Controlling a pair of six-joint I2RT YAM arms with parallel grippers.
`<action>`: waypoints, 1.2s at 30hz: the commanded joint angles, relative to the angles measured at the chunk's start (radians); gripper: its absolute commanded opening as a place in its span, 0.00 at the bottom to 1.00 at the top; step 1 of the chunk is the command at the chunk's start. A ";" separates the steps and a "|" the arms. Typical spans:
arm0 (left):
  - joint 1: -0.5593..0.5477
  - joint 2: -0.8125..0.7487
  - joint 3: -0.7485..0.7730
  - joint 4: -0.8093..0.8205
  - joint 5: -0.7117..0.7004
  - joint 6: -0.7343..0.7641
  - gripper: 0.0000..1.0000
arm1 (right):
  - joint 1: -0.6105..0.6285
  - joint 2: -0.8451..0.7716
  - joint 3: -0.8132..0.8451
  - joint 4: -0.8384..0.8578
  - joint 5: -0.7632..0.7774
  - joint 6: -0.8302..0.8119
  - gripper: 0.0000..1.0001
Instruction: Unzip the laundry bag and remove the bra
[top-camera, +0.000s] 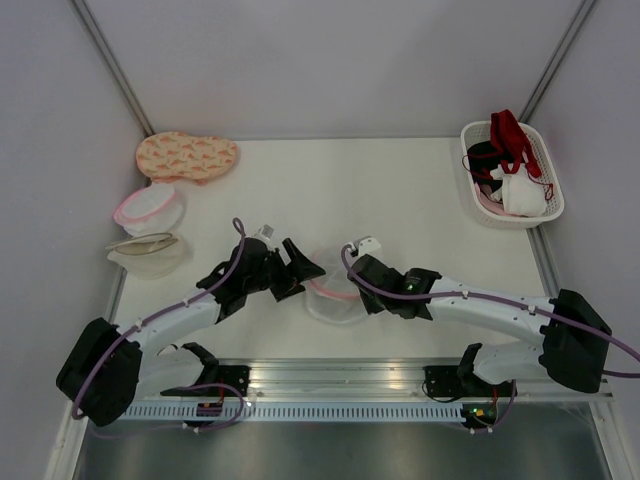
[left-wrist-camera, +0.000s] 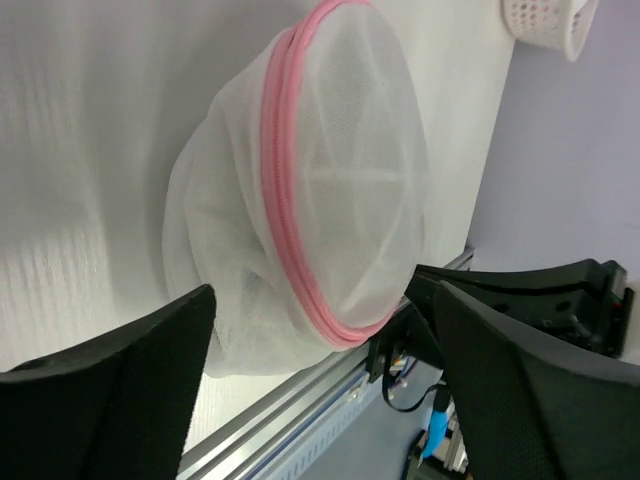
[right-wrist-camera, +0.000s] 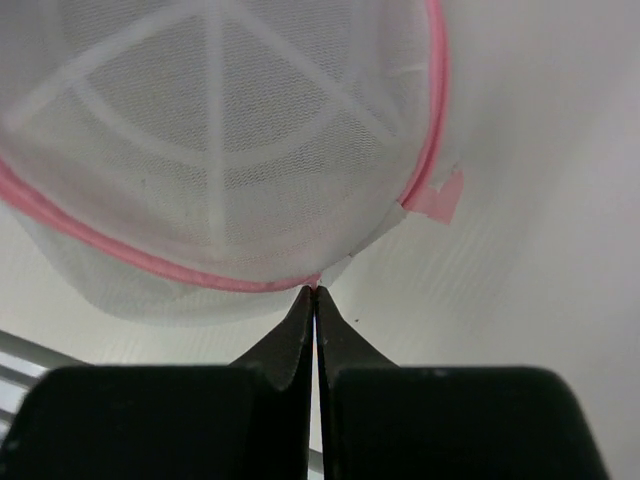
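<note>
Judging by the pink zipper rim (left-wrist-camera: 285, 190), which has a gap beside your right gripper's tips, and the empty laundry bag (top-camera: 335, 298), you have already opened the zip, so nearly the whole task is done. The bag sits on the table (top-camera: 400, 190) between your two arms, near its front edge. Your left gripper (left-wrist-camera: 322, 288) stands wide apart with the bag just ahead of its fingers, and it holds nothing. Your right gripper (right-wrist-camera: 315, 292) is pressed fully together, its tips right against the rim. Whether they nip a bit of it you cannot tell. The bra does not show through the mesh in any view. You have already run the zipper round, opened the bag and lifted the bra out.
</note>
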 joint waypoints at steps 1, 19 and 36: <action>0.005 -0.119 -0.024 -0.013 -0.071 -0.029 0.96 | 0.000 0.033 0.050 -0.025 0.128 -0.027 0.00; 0.005 -0.696 -0.029 -0.515 -0.327 -0.010 1.00 | -0.032 -0.057 0.173 -0.061 0.097 -0.143 0.76; 0.005 -0.846 -0.009 -0.636 -0.353 -0.027 1.00 | -0.001 0.353 0.487 0.003 -0.022 -0.202 0.73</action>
